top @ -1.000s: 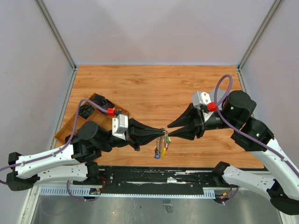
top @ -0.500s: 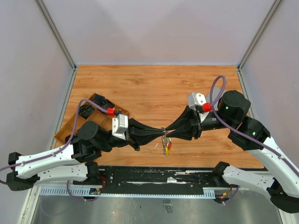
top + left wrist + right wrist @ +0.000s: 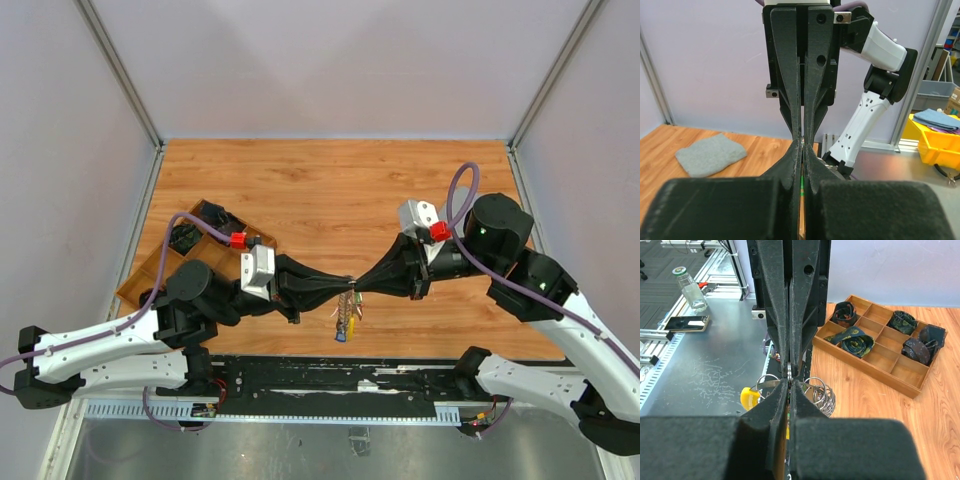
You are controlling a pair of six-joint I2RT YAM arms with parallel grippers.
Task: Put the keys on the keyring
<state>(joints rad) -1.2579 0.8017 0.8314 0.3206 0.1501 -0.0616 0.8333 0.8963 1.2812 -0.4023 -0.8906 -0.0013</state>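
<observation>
No text, label, brand, number or sign can be read in any of the three views. The clear bottle (image 3: 690, 287) standing on the metal desk (image 3: 705, 365), ahead of the right tool (image 3: 789, 383) and off to the left in its wrist view, is too small for any print on it to be made out.

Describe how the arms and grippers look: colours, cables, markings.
Both match: the left arm and right arm have white lower links and black joint housings. The left gripper and right gripper have long black fingers tapering to points. A silver camera block with a red connector sits at each wrist, fed by a purple cable. No readable markings.
</observation>
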